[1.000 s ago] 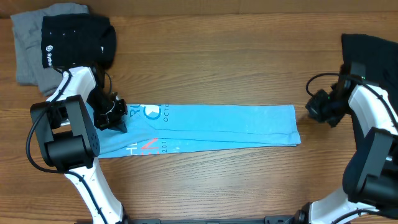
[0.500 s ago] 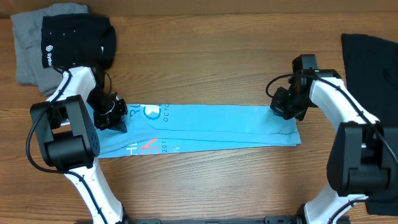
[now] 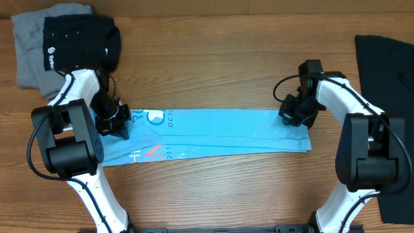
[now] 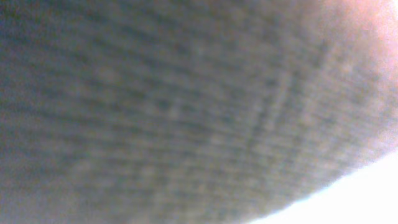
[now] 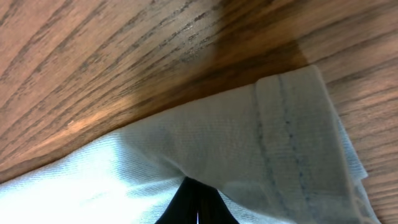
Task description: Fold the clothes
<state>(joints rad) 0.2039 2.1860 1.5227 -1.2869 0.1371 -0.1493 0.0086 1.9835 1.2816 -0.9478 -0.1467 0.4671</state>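
The light blue T-shirt (image 3: pixel 226 133) lies folded into a long strip across the middle of the wooden table, with white and pink lettering at its left end. My left gripper (image 3: pixel 120 124) sits at the strip's left end and looks shut on the cloth. The left wrist view shows only blurred fabric weave (image 4: pixel 186 112) right against the lens, and the fingers are hidden. My right gripper (image 3: pixel 294 116) is at the strip's far right corner. In the right wrist view its black fingers (image 5: pixel 198 200) are pressed together in the hemmed corner of the T-shirt (image 5: pixel 261 137).
A black garment (image 3: pixel 77 39) lies on a grey garment (image 3: pixel 26 45) at the back left corner. Another black garment (image 3: pixel 385 71) lies along the right edge. Bare wooden table (image 3: pixel 226 58) runs behind and in front of the strip.
My right arm has swung in from the right edge to the T-shirt's far right corner and come down on it. The left arm and the shirt have not moved.
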